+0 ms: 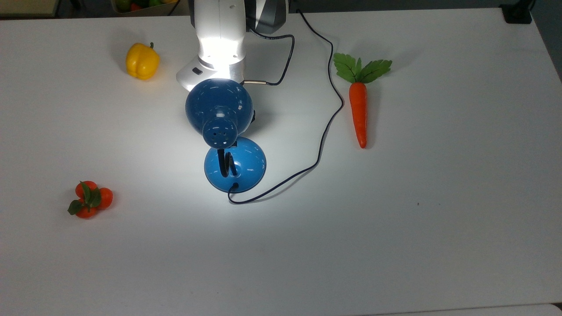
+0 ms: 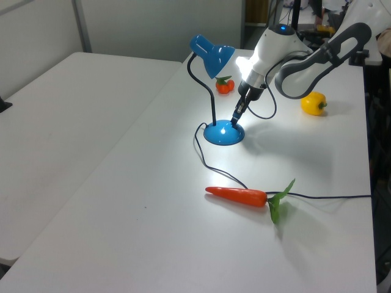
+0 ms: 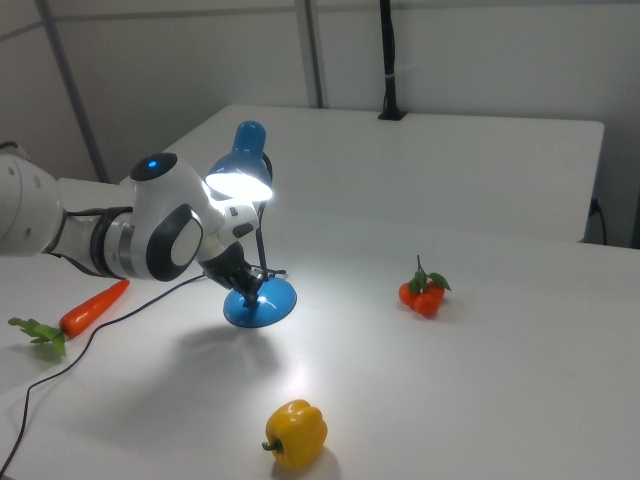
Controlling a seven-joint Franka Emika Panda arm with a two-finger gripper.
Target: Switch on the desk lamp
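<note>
While its fingers look pressed together, the gripper [image 2: 234, 116] points down at the round base of the desk lamp [image 2: 212, 91], just above it. That lamp stands mid-table [image 1: 439, 219], lit, its dome glowing onto the white arm [image 3: 150, 230]. A carrot [image 1: 358, 109] lies at the top view's right, a yellow pepper [image 1: 142, 61] and tomatoes [image 1: 89, 199] at the top view's left.
</note>
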